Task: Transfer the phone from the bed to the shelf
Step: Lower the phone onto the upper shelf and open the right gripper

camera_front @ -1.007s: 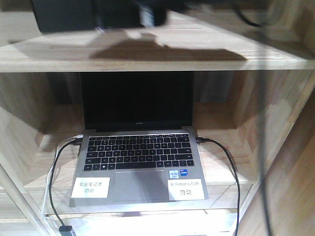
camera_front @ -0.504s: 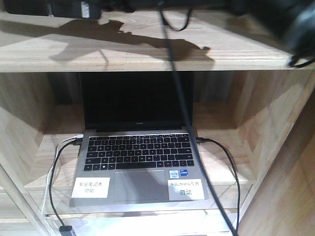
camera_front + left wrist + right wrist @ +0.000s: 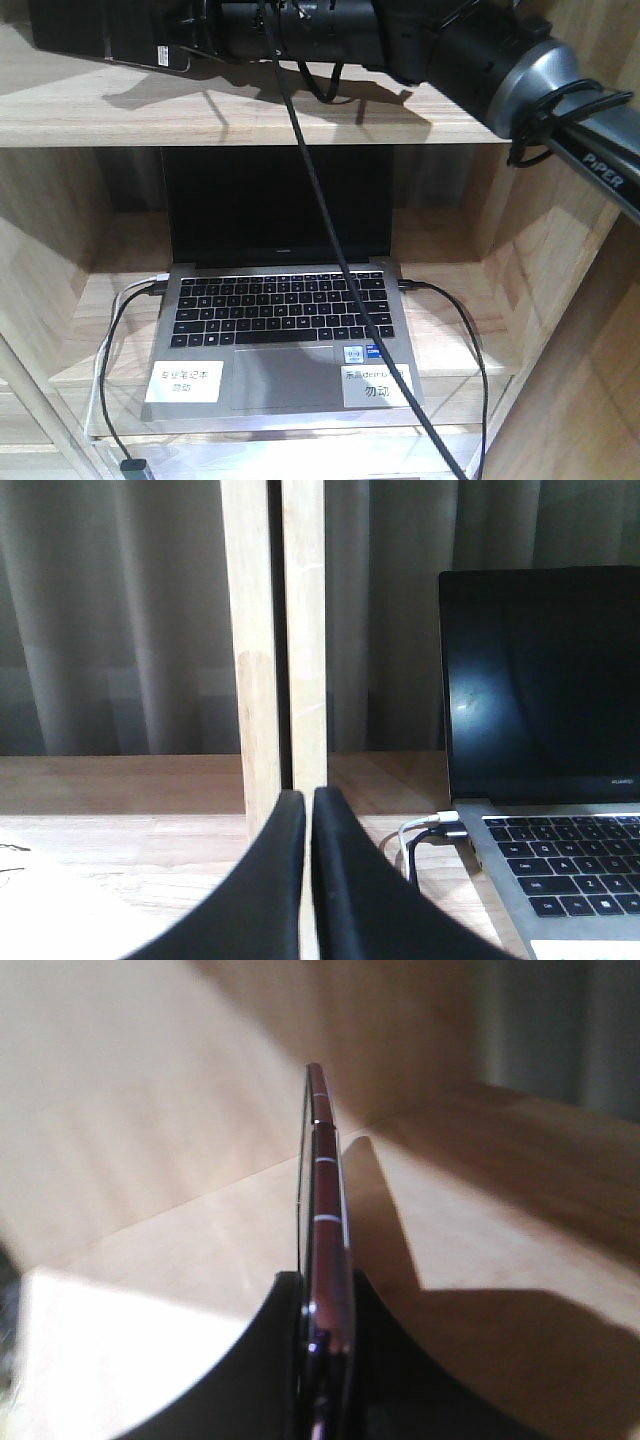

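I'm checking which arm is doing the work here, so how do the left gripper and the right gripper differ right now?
The right gripper is shut on the phone, held edge-on between its jaws; the left gripper is shut on nothing. The right one reaches over the shelf's upper board, while the left sits low, beside the open laptop on the board below. Both have dark curved fingers.

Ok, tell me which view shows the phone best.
Right wrist: the phone fills the centre, edge-on, clamped in the right pincer. The front view shows it as a broad dark slab over the top shelf. Left wrist shows none.
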You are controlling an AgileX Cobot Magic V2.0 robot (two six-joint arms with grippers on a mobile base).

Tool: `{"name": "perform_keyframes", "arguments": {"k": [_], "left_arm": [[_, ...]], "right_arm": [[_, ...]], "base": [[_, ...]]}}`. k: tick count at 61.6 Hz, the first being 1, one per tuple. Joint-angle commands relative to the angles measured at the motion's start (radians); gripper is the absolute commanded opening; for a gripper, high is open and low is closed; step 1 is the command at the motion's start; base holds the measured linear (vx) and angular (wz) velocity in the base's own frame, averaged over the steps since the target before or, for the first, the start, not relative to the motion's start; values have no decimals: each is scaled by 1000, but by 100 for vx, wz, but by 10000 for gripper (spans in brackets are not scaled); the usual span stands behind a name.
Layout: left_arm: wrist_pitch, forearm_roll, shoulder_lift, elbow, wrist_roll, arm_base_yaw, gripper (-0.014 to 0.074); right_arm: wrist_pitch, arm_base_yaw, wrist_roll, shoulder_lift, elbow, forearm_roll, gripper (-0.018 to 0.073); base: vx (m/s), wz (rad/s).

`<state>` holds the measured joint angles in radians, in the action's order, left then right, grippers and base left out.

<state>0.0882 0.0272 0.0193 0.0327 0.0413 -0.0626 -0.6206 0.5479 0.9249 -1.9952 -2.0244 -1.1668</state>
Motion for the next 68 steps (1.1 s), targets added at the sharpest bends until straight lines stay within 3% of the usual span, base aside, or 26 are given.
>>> {"name": "perform_keyframes", "arguments": {"k": [1, 14, 23, 46, 52, 68], "left_arm": [[-72, 10, 8, -25, -9, 6, 1], [-72, 10, 8, -25, -9, 6, 1], [-72, 10, 8, -25, -9, 6, 1], [-72, 10, 8, -25, -9, 6, 1], [-72, 10, 8, -25, -9, 6, 1], [-72, 10, 8, -25, -9, 6, 1]], "right_arm": [[77, -3, 2, 46, -35, -51, 20], [90, -4, 2, 41, -35, -49, 66], [90, -4, 3, 41, -35, -49, 158], [130, -4, 3, 41, -35, -30, 704], [129, -4, 3, 41, -35, 2, 728], [112, -4, 10, 54, -35, 12, 689]], "base": [[0, 0], [0, 0], [0, 0], [0, 0], [0, 0], [0, 0]]}}
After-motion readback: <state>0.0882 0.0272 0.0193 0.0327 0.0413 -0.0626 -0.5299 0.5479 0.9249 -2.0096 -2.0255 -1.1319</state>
